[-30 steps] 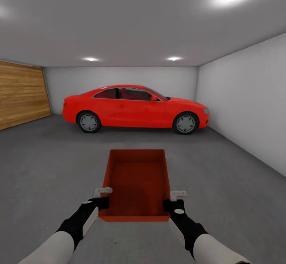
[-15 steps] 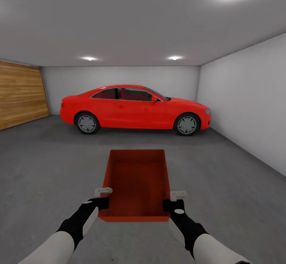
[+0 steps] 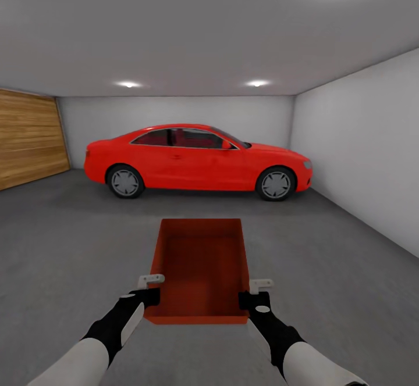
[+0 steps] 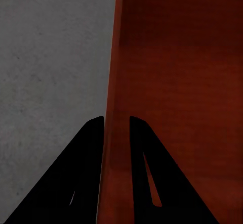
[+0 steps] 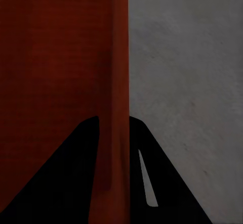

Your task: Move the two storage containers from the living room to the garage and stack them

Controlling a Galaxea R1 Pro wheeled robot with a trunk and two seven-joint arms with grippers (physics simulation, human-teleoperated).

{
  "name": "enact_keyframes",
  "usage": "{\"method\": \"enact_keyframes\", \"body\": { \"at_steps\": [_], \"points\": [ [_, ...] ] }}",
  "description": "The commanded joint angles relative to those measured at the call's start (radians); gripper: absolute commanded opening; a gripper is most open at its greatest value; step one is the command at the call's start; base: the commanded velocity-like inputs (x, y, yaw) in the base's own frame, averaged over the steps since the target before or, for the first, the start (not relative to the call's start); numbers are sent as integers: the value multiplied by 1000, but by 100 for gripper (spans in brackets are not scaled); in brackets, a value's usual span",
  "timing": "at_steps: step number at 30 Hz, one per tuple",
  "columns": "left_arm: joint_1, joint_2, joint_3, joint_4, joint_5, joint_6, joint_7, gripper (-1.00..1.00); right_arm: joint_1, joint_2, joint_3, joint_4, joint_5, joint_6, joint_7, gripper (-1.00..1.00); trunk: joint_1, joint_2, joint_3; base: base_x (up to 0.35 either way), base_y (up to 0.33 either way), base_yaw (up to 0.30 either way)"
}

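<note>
We are in the garage: dark grey concrete floor (image 3: 70, 246), pale walls, wood door (image 3: 29, 139) at left, red car (image 3: 195, 162) ahead. Storage container (image 3: 201, 267) is held above floor; left claw (image 3: 152, 288) and right claw (image 3: 256, 293) each clamp a side wall. Vs. 1 s ago: car sits slightly larger in view w/ camera motion; container and claws unchanged.

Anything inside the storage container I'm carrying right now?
The storage container looks empty: its bare red-orange bottom and inner walls show, held between the left hand and right hand. The inside of its near wall is hidden.
</note>
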Motion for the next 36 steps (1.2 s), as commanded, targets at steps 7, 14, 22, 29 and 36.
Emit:
{"method": "enact_keyframes", "body": {
  "at_steps": [7,14,22,29,36],
  "points": [
    [-1,5,25,-5,-16,-24,16,-100,0,-1,13,1,-27,3,10,-100,1,-1,-1,320,0,0],
    [-1,5,25,-4,-16,-24,16,-100,0,-1,13,1,-27,1,10,-100,1,-1,-1,320,0,0],
    [-1,5,25,-6,-16,-25,16,-100,0,-1,13,1,-27,1,10,-100,1,-1,-1,320,0,0],
    [-1,5,25,-6,-16,-24,16,-100,0,-1,13,1,-27,1,10,-100,1,-1,-1,320,0,0],
    [-1,4,25,-6,-16,-24,16,-100,0,-1,13,1,-27,-1,10,-100,1,-1,-1,320,0,0]
  ]
}}
